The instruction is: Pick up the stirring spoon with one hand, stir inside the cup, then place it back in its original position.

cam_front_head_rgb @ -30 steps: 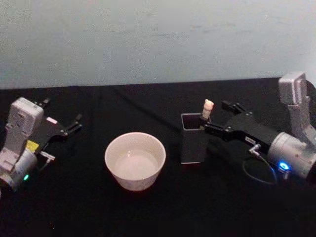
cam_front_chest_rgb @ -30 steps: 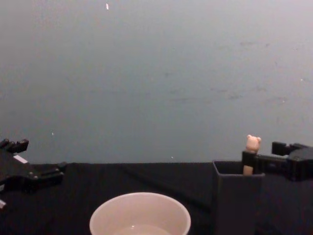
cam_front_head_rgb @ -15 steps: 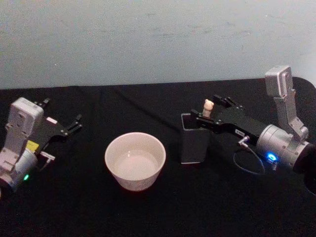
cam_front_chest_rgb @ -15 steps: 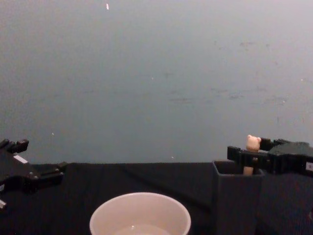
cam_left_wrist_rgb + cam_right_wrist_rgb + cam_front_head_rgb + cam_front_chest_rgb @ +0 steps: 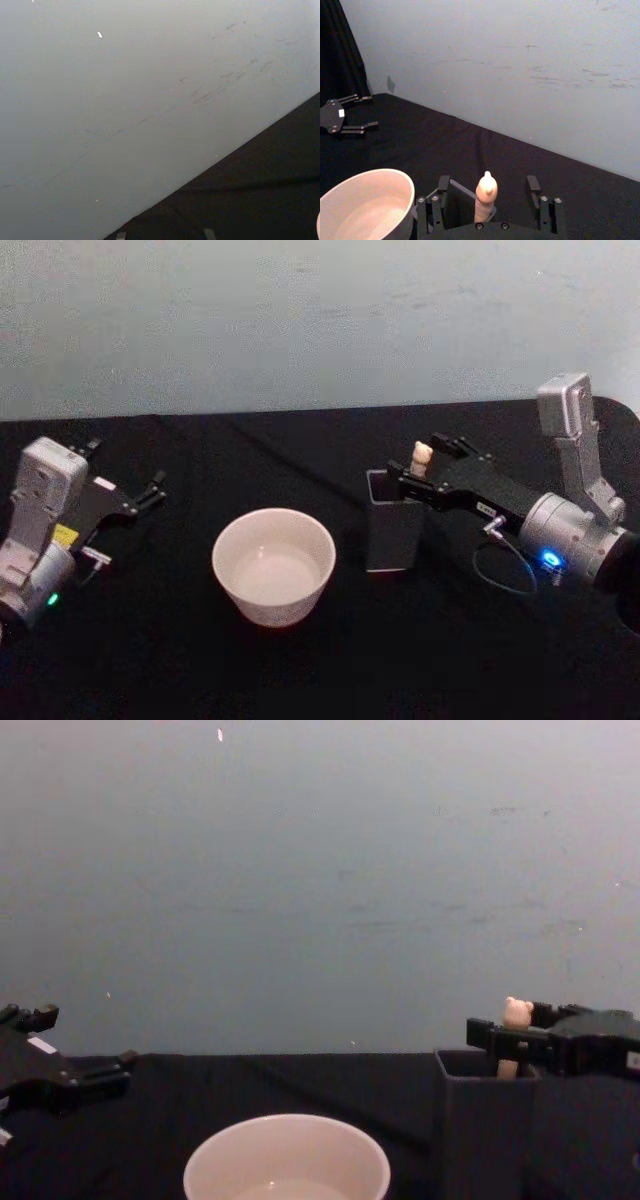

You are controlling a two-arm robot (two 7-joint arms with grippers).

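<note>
Rt pincer (image 5: 415, 465) straddles stirring spoon (image 5: 421, 454) top, fingers apart w/ room each side. Holder (image 5: 393, 530) walls box the spoon in below. Bare desk (image 5: 300, 455) strip btwn holder & cup (image 5: 273, 565). Air above cup free. L pincer (image 5: 150, 490) well apart, at desk's left.

table cover (image 5: 300, 670): black cloth, matt, faint creases. cup (image 5: 273, 565): cream-white, smooth, mild gloss, ceramic look. holder (image 5: 392, 535): dark grey, matt, plastic look. stirring spoon (image 5: 422, 452) handle: beige, smooth, matt. right gripper (image 5: 417, 462): matt black. wrist housing (image 5: 575, 540): silver-grey, smooth satin. wall (image 5: 300, 320): pale paint, matt, scuffed.
</note>
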